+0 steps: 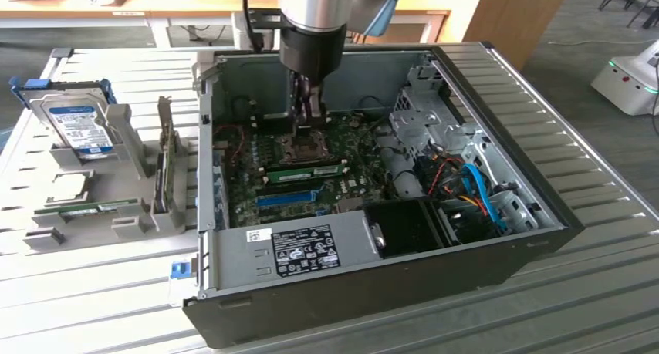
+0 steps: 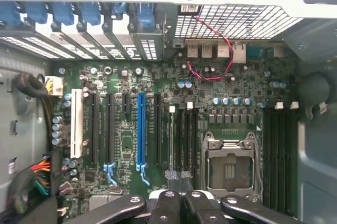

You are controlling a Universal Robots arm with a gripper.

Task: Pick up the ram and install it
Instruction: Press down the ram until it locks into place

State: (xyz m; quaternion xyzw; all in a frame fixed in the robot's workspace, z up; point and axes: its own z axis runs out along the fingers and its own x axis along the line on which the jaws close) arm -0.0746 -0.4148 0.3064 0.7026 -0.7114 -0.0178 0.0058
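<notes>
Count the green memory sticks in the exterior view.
2. One ram sits in a motherboard slot inside the case; a second stick lies in the grey holder at the exterior view's left. Others may be hidden behind the arm.

An open computer case (image 1: 309, 254) sits beside a hard drive (image 1: 77, 123) in its stand.
</notes>
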